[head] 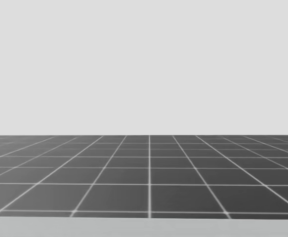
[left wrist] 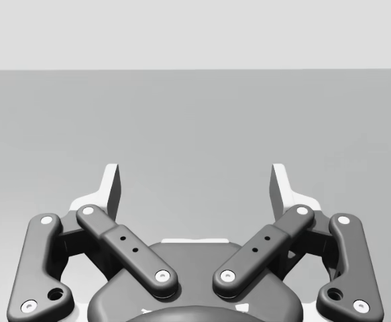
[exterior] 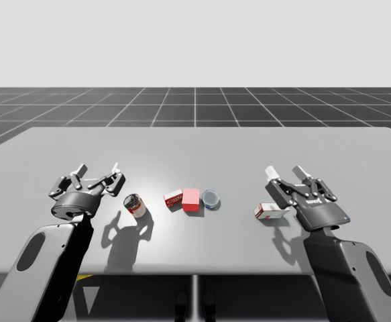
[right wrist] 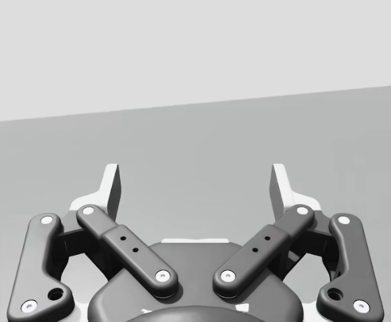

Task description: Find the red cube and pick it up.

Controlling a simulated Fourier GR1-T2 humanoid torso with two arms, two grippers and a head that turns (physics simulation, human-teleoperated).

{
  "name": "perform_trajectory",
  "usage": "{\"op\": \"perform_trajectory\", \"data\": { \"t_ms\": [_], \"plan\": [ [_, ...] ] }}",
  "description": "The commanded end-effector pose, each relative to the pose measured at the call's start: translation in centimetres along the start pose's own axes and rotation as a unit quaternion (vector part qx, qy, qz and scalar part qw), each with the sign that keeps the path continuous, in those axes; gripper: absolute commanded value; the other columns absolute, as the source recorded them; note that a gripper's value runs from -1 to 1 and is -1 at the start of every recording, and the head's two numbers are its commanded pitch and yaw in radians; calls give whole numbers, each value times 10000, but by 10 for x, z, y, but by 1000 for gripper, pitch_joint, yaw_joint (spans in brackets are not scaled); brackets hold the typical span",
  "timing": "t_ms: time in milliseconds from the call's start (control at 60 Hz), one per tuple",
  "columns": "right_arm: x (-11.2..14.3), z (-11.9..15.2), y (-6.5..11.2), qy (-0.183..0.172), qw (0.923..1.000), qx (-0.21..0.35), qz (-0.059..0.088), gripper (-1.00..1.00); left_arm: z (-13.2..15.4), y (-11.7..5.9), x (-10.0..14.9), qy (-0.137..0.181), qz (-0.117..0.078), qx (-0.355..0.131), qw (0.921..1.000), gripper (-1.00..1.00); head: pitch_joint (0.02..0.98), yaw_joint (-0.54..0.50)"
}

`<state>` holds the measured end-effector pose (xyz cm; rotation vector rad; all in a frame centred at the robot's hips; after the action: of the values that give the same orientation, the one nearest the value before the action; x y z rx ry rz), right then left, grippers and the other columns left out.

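The red cube (exterior: 191, 200) rests near the middle of the grey table (exterior: 195, 144) in the high view, between a small red box (exterior: 174, 198) and a flat blue tin (exterior: 210, 199). My left gripper (exterior: 98, 170) hovers open well to the cube's left, beside a red and white can (exterior: 135, 204). My right gripper (exterior: 285, 172) stands open far to the cube's right, just behind a white and red box (exterior: 270, 210). In the left wrist view the left gripper (left wrist: 196, 182) has only bare table between its fingers. The right gripper (right wrist: 196, 182) likewise holds nothing.
The table's far edge (head: 144, 226) and a dark gridded floor (head: 148, 173) appear in the head view. Broad bare tabletop stretches behind the row of objects.
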<state>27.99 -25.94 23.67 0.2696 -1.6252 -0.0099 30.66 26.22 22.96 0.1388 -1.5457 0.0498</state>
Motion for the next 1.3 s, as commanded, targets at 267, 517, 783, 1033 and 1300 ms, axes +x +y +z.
{"op": "perform_trajectory", "data": {
  "t_ms": [267,517,783,1033,1300],
  "plan": [
    [-1,1,3,29,9999,111,-62,-1000,0,0,0,-7,-5,6,10000,-1000,132,30],
    [-1,0,3,-8,10000,91,8,-1000,0,0,0,-13,-30,6,10000,-1000,301,17],
    [-1,0,2,18,9999,130,26,-1000,0,-1,0,-20,-54,-6,10000,-1000,534,26],
    [-1,0,2,55,9999,159,32,-1000,-1,-2,0,-30,-98,-43,9999,-1000,714,40],
    [-1,1,2,76,9998,166,37,-1000,0,-4,0,-34,-95,-65,9999,-1000,838,43]
  ]
}}
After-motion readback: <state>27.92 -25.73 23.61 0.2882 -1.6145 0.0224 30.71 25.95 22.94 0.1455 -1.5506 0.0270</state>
